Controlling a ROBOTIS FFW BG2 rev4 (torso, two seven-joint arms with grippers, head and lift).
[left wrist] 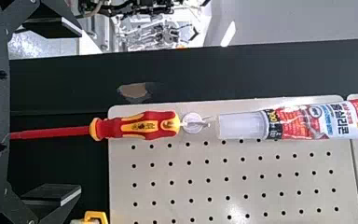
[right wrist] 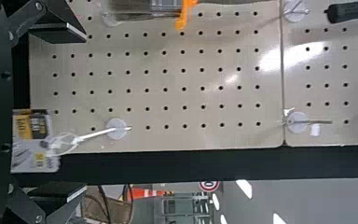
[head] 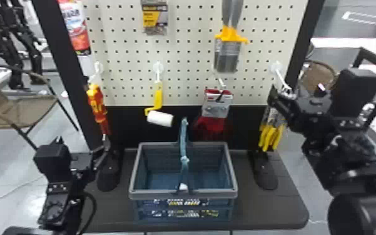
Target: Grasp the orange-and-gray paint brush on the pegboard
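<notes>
your orange-and-gray paint brush (head: 228,47) hangs bristles down high on the white perforated pegboard (head: 190,78), above the red gloves (head: 212,125), while your right gripper (right wrist: 74,112) sits by the board's right edge and your left gripper (left wrist: 70,112) low at its left, both with fingers apart.

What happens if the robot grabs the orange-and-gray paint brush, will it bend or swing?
The paint brush hangs handle-up against the pegboard, so a nudge would probably make it swing. Its gray handle looks solid and is likely stiff to squeeze. The wide bristle end at the bottom would probably flex, and the brush seems light for its size.
</notes>
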